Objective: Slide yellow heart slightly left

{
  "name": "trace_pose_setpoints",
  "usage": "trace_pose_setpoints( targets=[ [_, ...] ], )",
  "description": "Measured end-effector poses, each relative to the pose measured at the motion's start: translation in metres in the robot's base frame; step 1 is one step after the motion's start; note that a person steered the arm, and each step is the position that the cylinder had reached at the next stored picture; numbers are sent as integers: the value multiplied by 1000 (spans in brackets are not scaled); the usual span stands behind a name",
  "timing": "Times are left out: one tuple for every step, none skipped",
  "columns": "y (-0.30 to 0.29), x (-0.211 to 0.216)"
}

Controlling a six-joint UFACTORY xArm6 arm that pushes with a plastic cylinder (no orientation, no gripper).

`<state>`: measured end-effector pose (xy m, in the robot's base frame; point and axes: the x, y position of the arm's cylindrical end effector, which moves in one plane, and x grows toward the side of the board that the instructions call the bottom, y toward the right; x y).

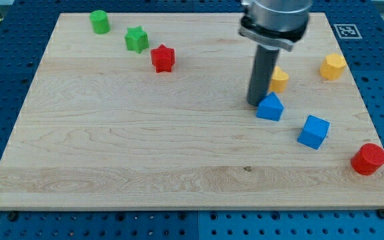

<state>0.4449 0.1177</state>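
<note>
A yellow block (pixel 279 79), likely the heart, lies at the view's upper right, partly hidden behind my rod. My tip (pixel 254 102) rests on the board just left of and below it, touching or nearly touching it. A blue block with a pointed top (pixel 270 107) sits right beside the tip, to its right. A second yellow block (pixel 333 67), hexagon-like, lies further right.
A blue cube (pixel 313 131) and a red cylinder (pixel 368 159) lie at the lower right. A green cylinder (pixel 99 21), a green star (pixel 137 39) and a red star (pixel 163 58) lie at the upper left. The wooden board (pixel 145 153) has blue pegboard around it.
</note>
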Motion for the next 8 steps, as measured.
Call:
trace_pose_setpoints(
  targets=[
    [-8,0],
    [-16,0],
    [-20,-3],
    [-52,-51],
    [-44,-87],
    [17,-92],
    [78,-90],
    [108,-63]
  ],
)
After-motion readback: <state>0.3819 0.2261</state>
